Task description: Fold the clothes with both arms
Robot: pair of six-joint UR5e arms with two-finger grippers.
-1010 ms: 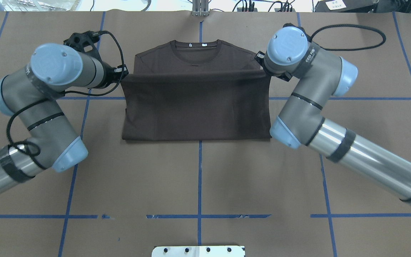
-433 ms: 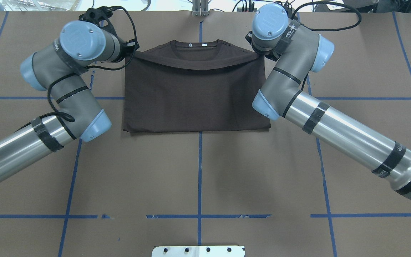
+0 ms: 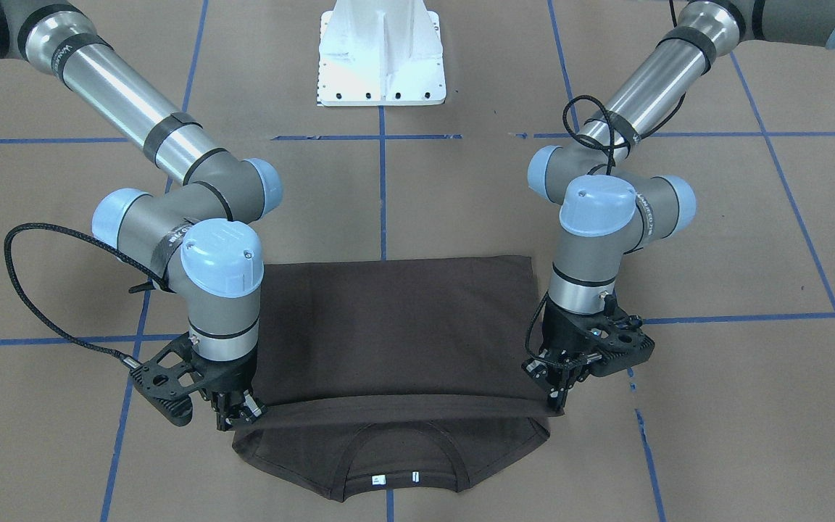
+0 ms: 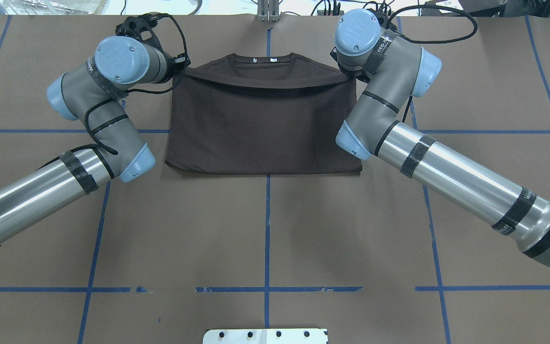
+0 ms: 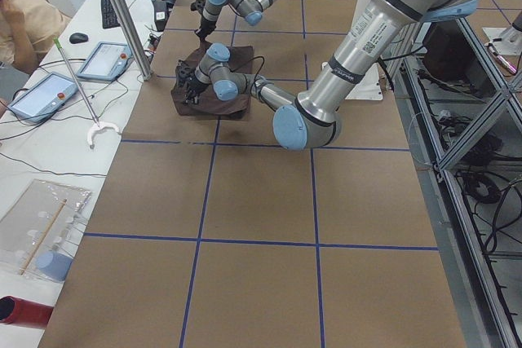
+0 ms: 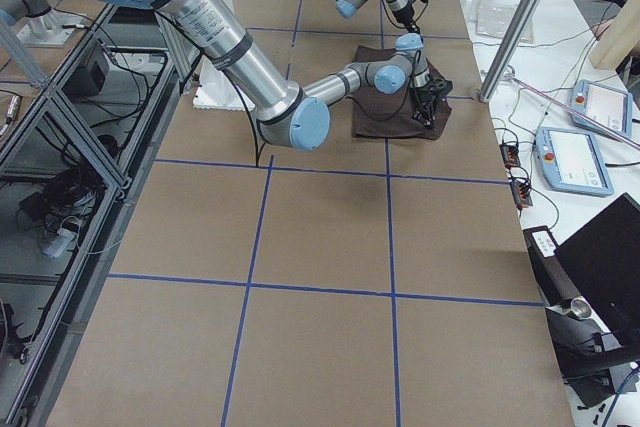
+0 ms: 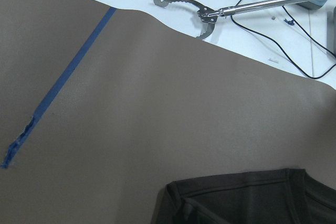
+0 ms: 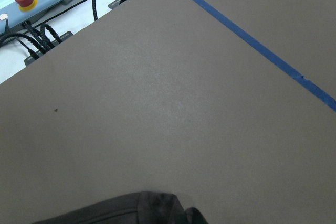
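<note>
Shirt (image 3: 396,326) flat on the table (image 3: 461,203) between my two grippers, doubled over on itself. The lower half is laid over the chest, the fold line is on the side toward my base, and the held edge spans from one gripper to the other. Collar (image 3: 397,475) and white tags (image 3: 380,478) lie uncovered just beyond that edge, away from me.

Left gripper (image 3: 557,403): fingers narrowed to a pinch on one corner of the held edge, fabric running straight out from the tips. Right gripper (image 3: 241,419): same, pinched on the opposite corner. Both are low over the cloth; cannot tell whether the tips touch the table. Wrist cameras show table, a scrap of shirt, and some cables and devices, no fingers.

Handling: thin, limp, light fabric. The edge dips slightly mid-span between the grips, so it has no stiffness of its own and wants even tension from both sides. A sideways pull would probably drag the under layer along. Corners are the right holds; a mid-edge grip would let the ends droop.

Judgement: this fold is nearly laid; release comes next.
</note>
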